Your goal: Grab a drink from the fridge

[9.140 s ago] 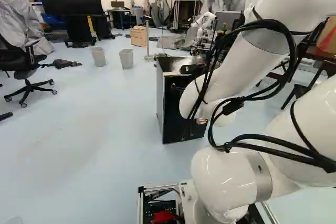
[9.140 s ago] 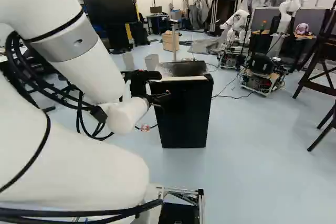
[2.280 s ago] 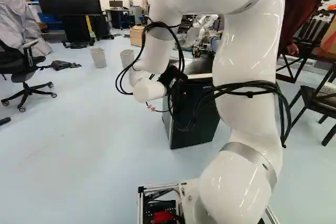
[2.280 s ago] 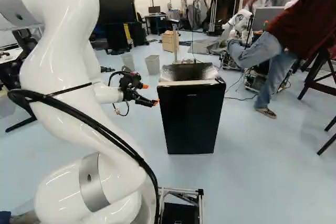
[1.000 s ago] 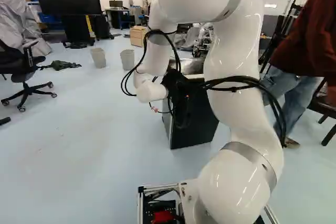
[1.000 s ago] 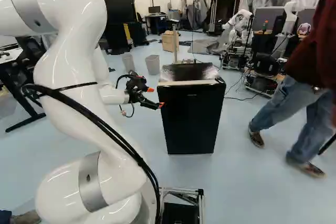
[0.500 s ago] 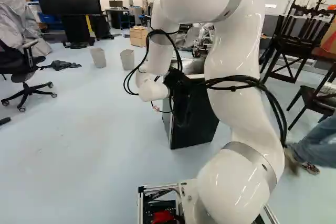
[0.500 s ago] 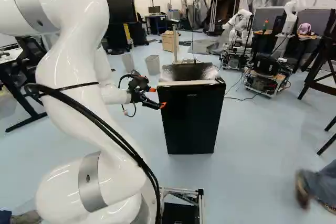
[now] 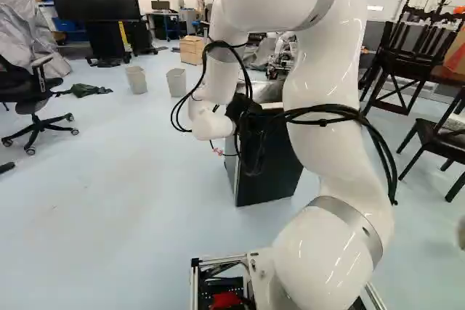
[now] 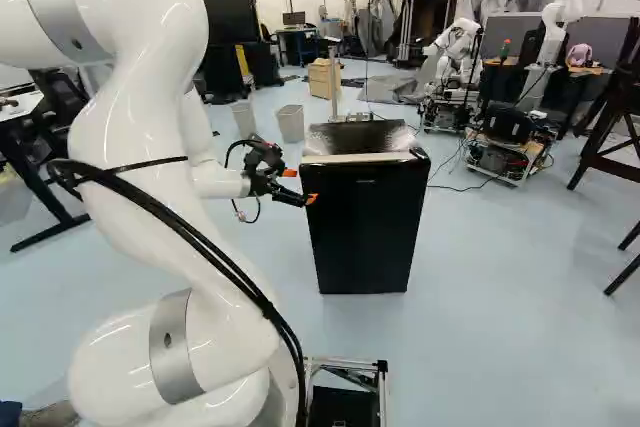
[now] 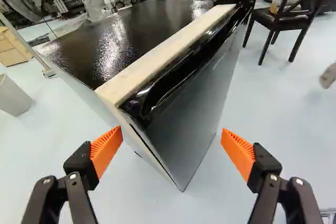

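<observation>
wrist view, fingers [image 10: 310, 199] spread wide, black fridge [image 11: 191, 106] ahead between them, contact unclear

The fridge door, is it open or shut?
Shut. The fridge door covers the front of the fridge; the wrist view shows only a thin seam between them.

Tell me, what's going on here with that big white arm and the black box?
The white robot arm is reaching toward the black fridge, apparently to fetch a drink. Its gripper is open beside the fridge's upper front corner, holding nothing. The fridge door looks closed, and no drink is in sight, so it may be about to try opening the door.
</observation>
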Tool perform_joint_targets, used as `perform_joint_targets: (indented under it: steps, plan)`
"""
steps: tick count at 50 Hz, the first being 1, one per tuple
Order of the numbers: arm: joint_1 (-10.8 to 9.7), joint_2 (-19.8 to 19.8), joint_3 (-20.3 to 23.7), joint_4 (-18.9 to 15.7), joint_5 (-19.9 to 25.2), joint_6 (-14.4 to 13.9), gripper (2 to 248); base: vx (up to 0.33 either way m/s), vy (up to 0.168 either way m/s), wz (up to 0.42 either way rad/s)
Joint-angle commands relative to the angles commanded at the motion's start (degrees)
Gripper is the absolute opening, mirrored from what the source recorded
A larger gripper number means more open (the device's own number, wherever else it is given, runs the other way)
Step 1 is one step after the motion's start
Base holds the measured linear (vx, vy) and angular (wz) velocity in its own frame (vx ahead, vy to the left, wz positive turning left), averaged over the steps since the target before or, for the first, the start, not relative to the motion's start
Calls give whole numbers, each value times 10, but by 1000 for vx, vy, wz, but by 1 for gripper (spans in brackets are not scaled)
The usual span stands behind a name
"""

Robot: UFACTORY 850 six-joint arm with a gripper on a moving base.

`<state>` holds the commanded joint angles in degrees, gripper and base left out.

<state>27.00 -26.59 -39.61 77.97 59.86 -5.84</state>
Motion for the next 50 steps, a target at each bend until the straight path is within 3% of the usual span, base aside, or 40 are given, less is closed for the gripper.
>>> perform_joint_targets:
  steps: [29, 50]
  plan:
    - [-21, -1, -1, 0, 0, -1, 247, 0, 0, 0]
    - [-11, 21, 33, 0, 0, -1, 247, 0, 0, 0]
